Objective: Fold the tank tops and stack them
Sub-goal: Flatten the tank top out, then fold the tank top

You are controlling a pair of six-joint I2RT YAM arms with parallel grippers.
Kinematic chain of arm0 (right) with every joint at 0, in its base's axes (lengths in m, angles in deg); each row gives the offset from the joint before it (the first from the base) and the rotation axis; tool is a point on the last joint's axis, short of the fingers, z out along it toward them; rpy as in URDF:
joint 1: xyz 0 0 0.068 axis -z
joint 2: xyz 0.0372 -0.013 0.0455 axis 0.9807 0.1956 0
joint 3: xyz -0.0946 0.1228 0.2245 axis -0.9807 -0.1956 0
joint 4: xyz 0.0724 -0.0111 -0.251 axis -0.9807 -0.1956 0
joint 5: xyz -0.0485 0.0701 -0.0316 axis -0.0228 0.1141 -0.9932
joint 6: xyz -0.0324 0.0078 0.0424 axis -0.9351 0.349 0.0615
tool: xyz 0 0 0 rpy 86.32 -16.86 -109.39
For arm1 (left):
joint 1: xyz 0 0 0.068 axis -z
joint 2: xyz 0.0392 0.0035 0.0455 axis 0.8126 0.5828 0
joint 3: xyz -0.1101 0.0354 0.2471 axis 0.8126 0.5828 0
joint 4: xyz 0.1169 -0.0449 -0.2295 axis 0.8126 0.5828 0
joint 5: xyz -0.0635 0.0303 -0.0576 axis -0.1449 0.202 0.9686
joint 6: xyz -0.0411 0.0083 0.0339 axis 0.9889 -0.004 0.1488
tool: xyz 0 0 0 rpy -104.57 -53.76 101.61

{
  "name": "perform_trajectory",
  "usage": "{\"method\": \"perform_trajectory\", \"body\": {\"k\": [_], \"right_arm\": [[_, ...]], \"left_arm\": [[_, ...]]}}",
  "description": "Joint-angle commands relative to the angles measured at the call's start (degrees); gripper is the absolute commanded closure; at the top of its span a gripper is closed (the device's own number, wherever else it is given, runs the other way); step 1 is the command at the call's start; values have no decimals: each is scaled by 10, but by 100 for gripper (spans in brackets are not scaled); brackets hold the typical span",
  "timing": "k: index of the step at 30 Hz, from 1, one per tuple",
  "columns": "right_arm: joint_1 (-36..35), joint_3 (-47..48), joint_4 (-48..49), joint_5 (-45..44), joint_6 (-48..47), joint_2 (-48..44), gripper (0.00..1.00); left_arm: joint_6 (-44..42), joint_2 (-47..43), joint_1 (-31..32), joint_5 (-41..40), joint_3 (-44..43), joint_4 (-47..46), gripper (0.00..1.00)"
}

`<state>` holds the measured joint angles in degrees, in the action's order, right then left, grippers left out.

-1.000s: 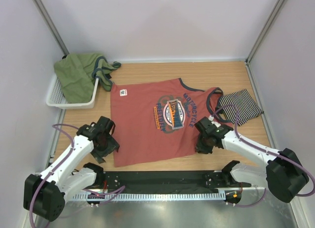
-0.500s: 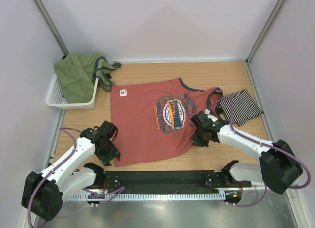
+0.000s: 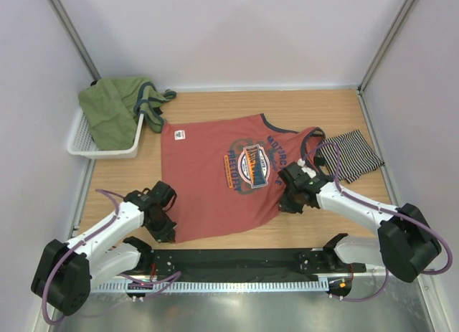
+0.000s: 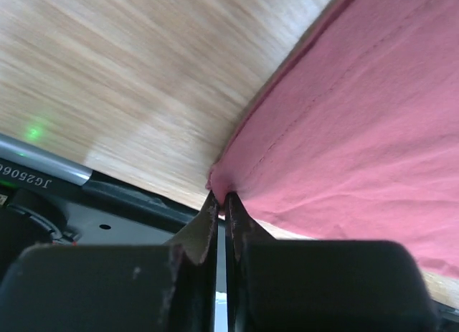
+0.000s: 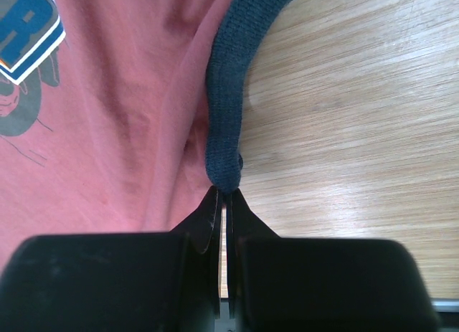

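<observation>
The salmon-red tank top [image 3: 215,181] lies spread flat on the wooden table, its printed chest to the right. My left gripper [image 3: 163,228] is shut on its near-left hem corner [image 4: 219,191], the cloth pinched between the fingertips. My right gripper [image 3: 288,203] is shut on the dark teal armhole trim [image 5: 224,176] at the near right side. The striped tank top [image 3: 349,155] lies folded at the right, behind my right arm.
A white basket [image 3: 82,142] with a green garment [image 3: 115,110] draped over it stands at the back left. The table's near edge meets a black rail [image 3: 237,259] just below the red top's hem. Side walls close in left and right.
My left gripper slid right to the hem corner and closed on it. The right gripper moved a little back-left and closed on the teal trim.
</observation>
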<state>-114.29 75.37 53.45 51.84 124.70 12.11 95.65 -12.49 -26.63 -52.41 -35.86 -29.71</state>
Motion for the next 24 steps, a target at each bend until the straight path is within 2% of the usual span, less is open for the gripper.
{"method": "perform_trajectory", "body": {"k": [1, 8, 13, 17, 24], "right_arm": [[-3, 0, 4, -9, -3, -21, 99], [-3, 3, -12, -27, -9, -56, 99], [-3, 49, -25, -55, -32, -49, 99], [2, 108, -34, -89, -63, -12, 99], [25, 185, -13, -83, -115, 80, 99]], "left_arm": [[7, -2, 5, -3, -12, -33, 100], [5, -26, 5, -72, -75, 16, 100], [13, -16, 4, -79, -121, 15, 100], [2, 21, 0, -94, -167, 17, 100], [-29, 51, -79, -88, -203, -20, 100]]}}
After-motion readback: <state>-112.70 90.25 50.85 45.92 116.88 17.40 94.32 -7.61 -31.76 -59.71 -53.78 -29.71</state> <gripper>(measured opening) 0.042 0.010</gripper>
